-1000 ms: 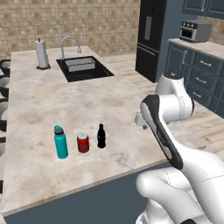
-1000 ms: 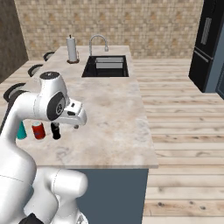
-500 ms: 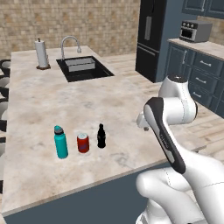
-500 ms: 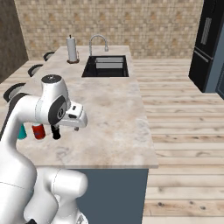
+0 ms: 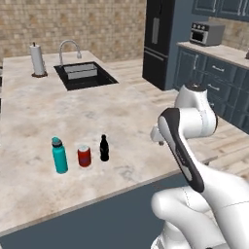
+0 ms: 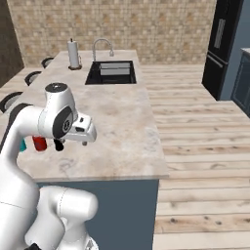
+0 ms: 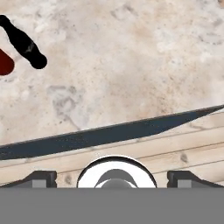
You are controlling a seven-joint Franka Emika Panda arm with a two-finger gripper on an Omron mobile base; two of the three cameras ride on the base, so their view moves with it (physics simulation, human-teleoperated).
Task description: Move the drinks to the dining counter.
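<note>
Three drinks stand in a row on the dining counter (image 5: 34, 116), near its front edge: a teal bottle (image 5: 59, 155) with a dark cap, a short red can (image 5: 84, 156) and a small black bottle (image 5: 103, 148). My gripper (image 5: 157, 135) hangs to their right, above the counter's near edge, apart from all of them. In the hand view the gripper (image 7: 112, 177) is open and holds nothing. The black bottle (image 7: 24, 43) and a sliver of the red can (image 7: 4, 63) sit at that view's upper left. In the right base view my arm partly hides the red can (image 6: 39, 143) beside the gripper (image 6: 83, 138).
A black inset sink (image 5: 83, 75) with a chrome faucet (image 5: 68, 46) and a paper towel roll (image 5: 36, 59) sit at the counter's far end. A black fridge (image 5: 160, 39) and blue cabinets (image 5: 214, 82) stand to the right, across the wood floor (image 6: 205, 136). Stools (image 6: 10, 100) line the left side.
My arm has swung slightly, bringing the hand a little nearer the counter's front edge. The gripper stays open. The three drinks have not moved.
</note>
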